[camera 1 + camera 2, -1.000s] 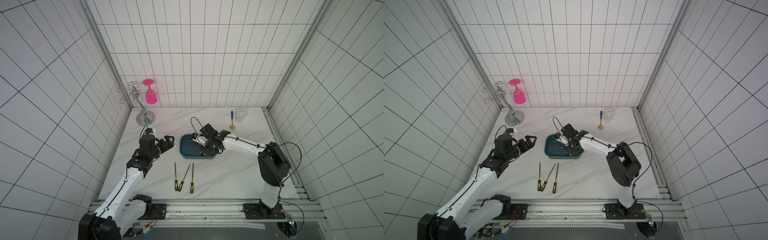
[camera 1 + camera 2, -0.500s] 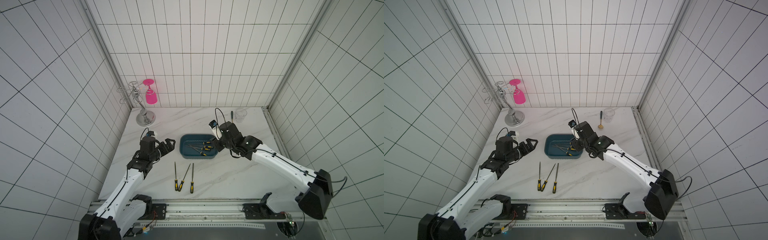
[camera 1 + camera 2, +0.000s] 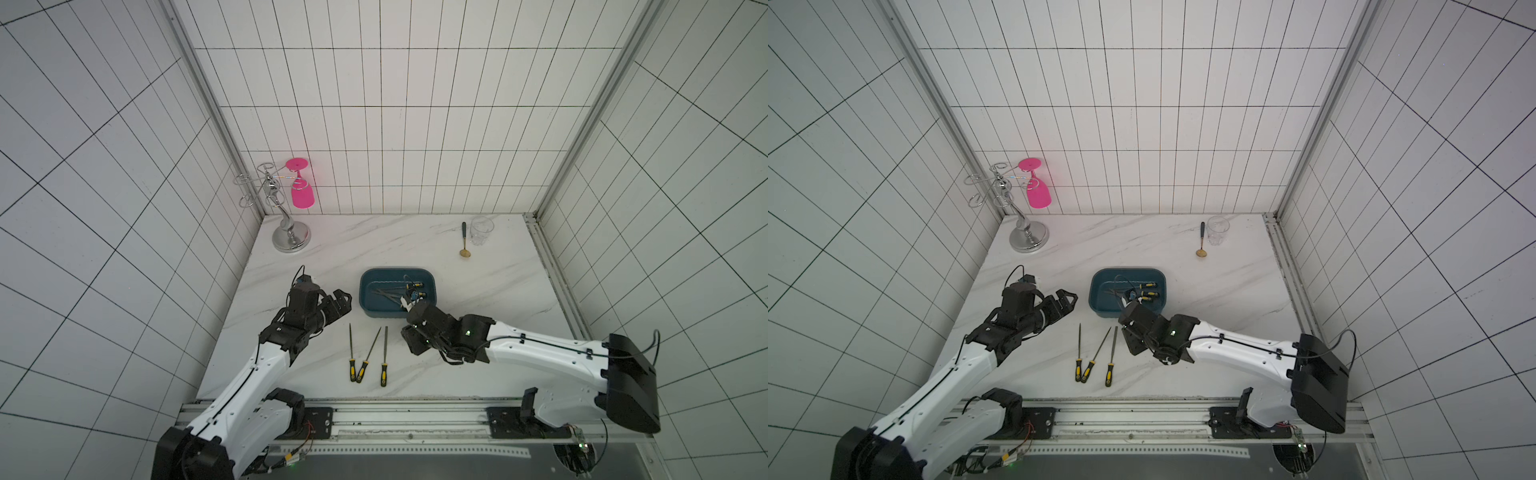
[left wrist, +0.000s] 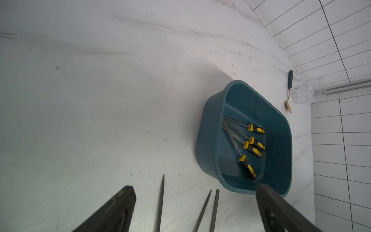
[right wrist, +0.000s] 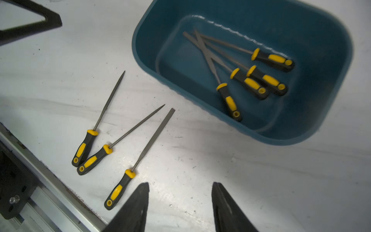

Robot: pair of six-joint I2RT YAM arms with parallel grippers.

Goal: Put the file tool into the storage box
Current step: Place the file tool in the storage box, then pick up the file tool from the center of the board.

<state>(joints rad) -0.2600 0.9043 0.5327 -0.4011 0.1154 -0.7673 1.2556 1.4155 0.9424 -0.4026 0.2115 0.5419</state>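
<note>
Teal-blue plastic storage box point(image 3: 368, 299) sits mid-tabletop in both top views, three yellow-handled steel files point(image 3: 370, 354) near the front edge. Left wrist view: left end effector point(image 4: 194, 187) spread, four files point(image 4: 253, 149) in the box. Right wrist view: right end effector point(image 5: 180, 183) spread, empty.

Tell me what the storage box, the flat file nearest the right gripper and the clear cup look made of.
Storage box: probably moulded plastic; teal, smooth with a soft sheen, rounded corners.
Flat file: dull grey metal blade, likely steel; the black-and-yellow handle looks like rubbery plastic.
Clear cup: transparent, see-through walls; glass or clear plastic, cannot tell which.
</note>
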